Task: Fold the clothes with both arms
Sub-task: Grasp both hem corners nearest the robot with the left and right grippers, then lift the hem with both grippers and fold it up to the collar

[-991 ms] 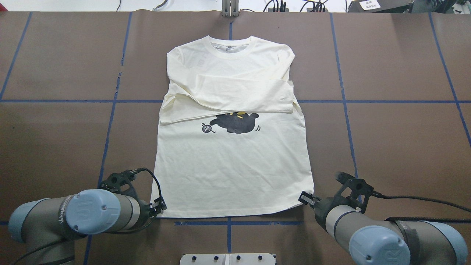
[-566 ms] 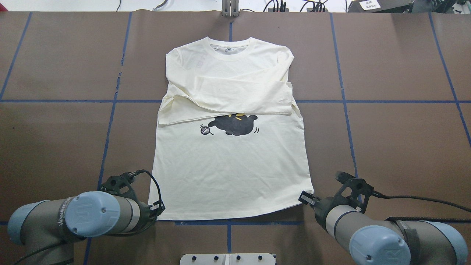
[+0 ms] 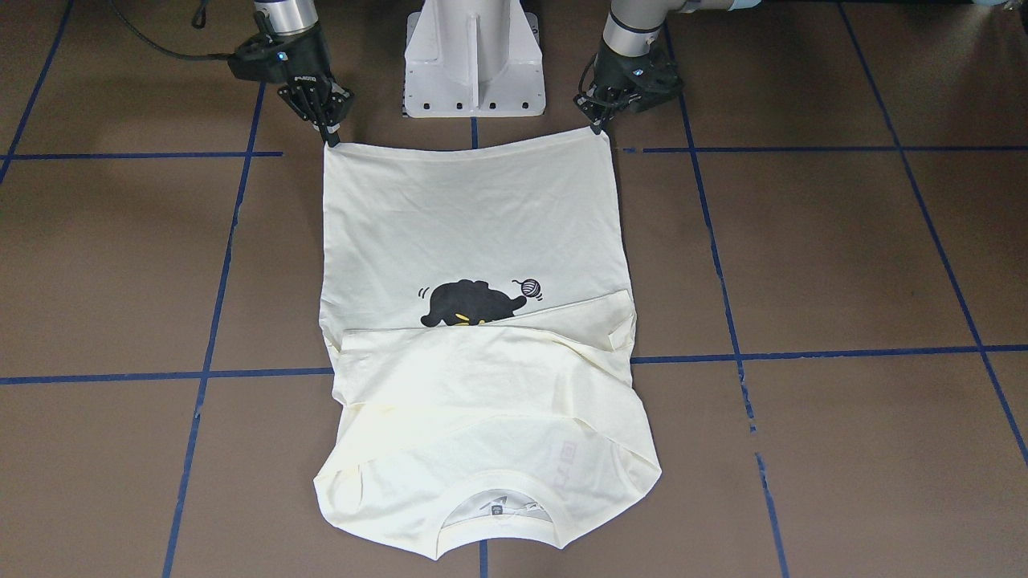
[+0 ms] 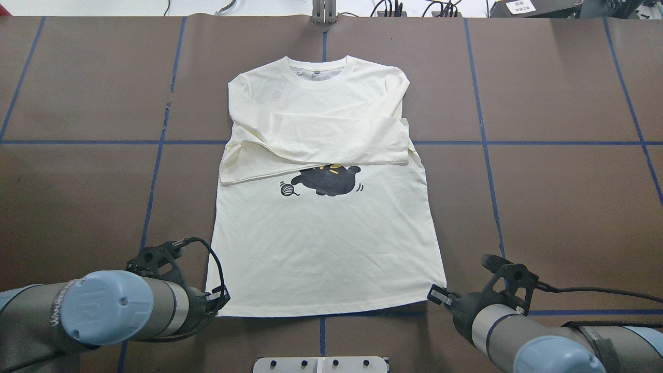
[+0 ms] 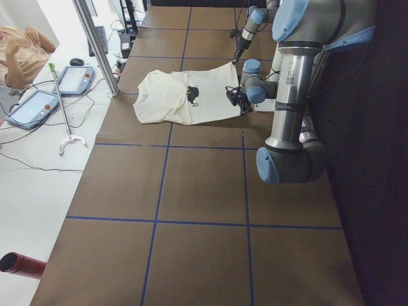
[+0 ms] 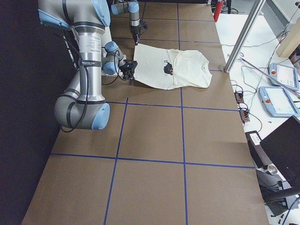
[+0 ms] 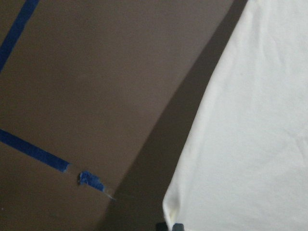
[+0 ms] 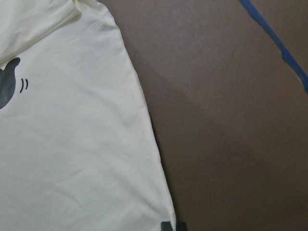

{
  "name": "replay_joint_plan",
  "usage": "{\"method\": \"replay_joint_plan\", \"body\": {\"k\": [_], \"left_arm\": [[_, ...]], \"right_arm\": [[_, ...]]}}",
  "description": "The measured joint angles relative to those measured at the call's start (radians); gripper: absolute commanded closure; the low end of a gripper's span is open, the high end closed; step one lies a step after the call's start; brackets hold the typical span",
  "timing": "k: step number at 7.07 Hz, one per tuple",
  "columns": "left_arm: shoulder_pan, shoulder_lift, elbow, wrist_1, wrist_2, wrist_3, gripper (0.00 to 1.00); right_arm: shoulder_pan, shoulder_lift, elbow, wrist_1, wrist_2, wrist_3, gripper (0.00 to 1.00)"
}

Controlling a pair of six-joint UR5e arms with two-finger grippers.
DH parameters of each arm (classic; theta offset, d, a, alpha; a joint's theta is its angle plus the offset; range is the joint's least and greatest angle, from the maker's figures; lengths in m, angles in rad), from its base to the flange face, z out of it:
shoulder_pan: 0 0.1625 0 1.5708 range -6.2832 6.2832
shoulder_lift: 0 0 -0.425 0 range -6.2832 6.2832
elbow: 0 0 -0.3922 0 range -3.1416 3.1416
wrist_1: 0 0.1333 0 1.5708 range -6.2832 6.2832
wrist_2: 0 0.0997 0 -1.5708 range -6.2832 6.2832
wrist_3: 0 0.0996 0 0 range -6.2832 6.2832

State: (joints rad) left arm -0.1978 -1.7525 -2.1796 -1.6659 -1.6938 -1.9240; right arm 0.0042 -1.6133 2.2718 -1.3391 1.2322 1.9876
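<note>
Brown table (image 4: pixel 77 181), left end effector (image 4: pixel 224 299), right end effector (image 4: pixel 434 292), each clamped on T-shirt (image 4: pixel 321 248) hem corner

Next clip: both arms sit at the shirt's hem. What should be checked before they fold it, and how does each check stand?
1. Left gripper at the T-shirt hem's left corner: ok, shut on it.
2. Right gripper at the right corner: ok, shut on it.
3. Both sleeves folded across the chest: ok.
4. Hem held up off the table between the corners: ok, few wrinkles.
5. Both fabric layers caught in each grip: cannot tell.
</note>
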Motion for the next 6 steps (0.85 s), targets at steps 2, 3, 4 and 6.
{"method": "replay_joint_plan", "body": {"k": [2, 3, 4, 6], "left_arm": [[0.01, 0.005, -0.082, 0.045, -0.008, 0.002, 1.0], [0.006, 0.003, -0.116, 0.066, -0.01, 0.017, 1.0], [-0.027, -0.015, -0.123, 0.073, -0.01, 0.067, 1.0], [-0.171, -0.104, -0.018, 0.073, -0.004, 0.264, 1.0]], "right_arm": [[-0.042, -0.054, 0.096, 0.0, -0.002, 0.003, 1.0], [-0.006, -0.051, 0.116, 0.001, 0.0, -0.002, 1.0], [0.047, -0.03, 0.115, 0.0, 0.008, -0.025, 1.0], [0.236, 0.109, -0.004, 0.0, 0.105, -0.177, 1.0]]}}
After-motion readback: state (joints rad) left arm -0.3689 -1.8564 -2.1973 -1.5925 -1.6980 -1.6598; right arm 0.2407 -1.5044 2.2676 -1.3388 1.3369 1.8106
